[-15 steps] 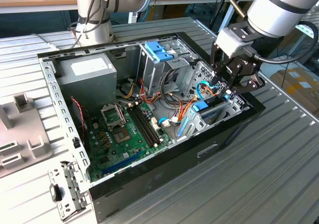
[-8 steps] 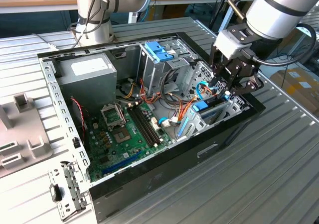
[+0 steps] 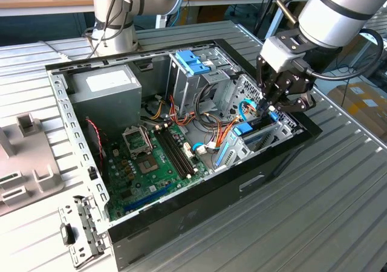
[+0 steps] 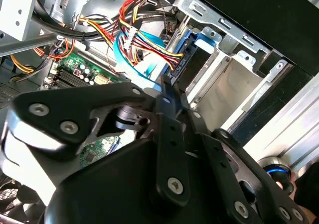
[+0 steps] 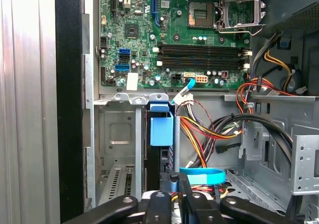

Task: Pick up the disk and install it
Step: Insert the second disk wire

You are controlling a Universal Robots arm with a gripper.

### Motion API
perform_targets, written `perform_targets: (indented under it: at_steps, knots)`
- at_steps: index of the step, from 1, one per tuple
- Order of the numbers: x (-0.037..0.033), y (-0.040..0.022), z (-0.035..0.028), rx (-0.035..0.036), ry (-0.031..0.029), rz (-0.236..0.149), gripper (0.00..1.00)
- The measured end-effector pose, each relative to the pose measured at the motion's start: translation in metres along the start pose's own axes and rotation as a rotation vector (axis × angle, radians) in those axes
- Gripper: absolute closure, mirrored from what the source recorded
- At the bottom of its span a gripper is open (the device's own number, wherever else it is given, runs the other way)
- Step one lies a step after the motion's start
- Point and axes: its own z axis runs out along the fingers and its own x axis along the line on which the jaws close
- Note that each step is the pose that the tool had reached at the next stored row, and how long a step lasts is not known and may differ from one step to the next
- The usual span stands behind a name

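Blue-railed disk (image 5: 160, 129) | seated in bay | just beyond end effector (image 5: 178, 184)

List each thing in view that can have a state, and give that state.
Black-walled metal computer case: open, side panel off.
Blue-railed dark flat disk: on edge in its bay.
Silver processor socket: empty, retaining frame raised.
Black gripper: poised at the disk.

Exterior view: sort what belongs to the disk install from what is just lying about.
Belongs to the job:
the disk, standing in its bay
the gripper, right above it
the open computer case

Just lying about:
loose metal bracket on the table
grey plastic tray
cardboard box
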Motion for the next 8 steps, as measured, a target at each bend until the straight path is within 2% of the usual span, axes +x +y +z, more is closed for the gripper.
perform_targets:
  at_steps: [8]
  knots:
    - [0.0001, 0.0000, 0.0005, 0.0000, 0.0000, 0.000, 0.84]
